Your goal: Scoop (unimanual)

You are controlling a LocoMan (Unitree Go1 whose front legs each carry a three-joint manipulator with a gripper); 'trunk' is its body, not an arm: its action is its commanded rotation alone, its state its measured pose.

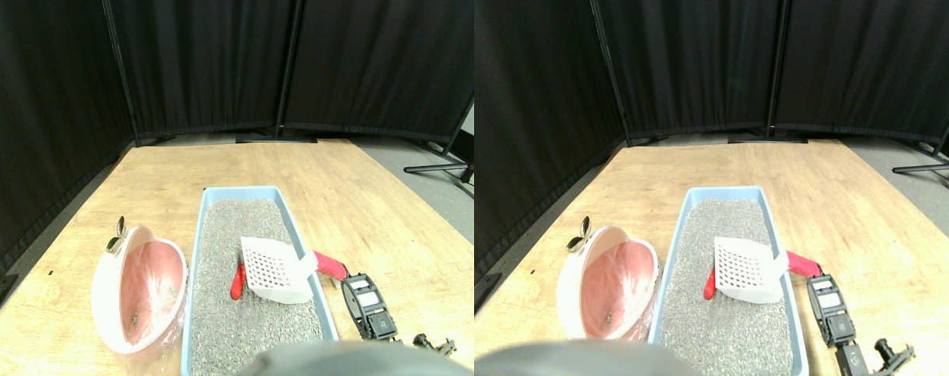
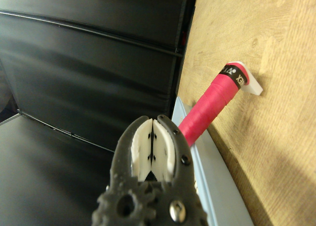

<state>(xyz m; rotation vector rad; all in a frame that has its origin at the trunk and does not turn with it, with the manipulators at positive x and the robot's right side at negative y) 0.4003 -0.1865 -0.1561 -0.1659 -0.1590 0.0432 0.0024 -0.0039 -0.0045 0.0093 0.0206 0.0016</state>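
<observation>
Stereo pair view: wooden floor panel [image 1: 364, 204] carries a light-blue litter tray [image 1: 200, 235] filled with grey litter [image 1: 243, 313]. Pink-and-white bin [image 1: 141, 290] sits just left of the tray, touching its wall. White slotted scoop [image 1: 274, 270] lies in the tray, its pink wrapped handle [image 1: 329, 265] poking over the right rim. Small red object [image 1: 237, 283] lies on the litter beside the scoop head. Right gripper [image 1: 368, 301] is outside the tray, near the handle end, not touching it. Wrist view: jaws pressed together, nothing between them.
</observation>
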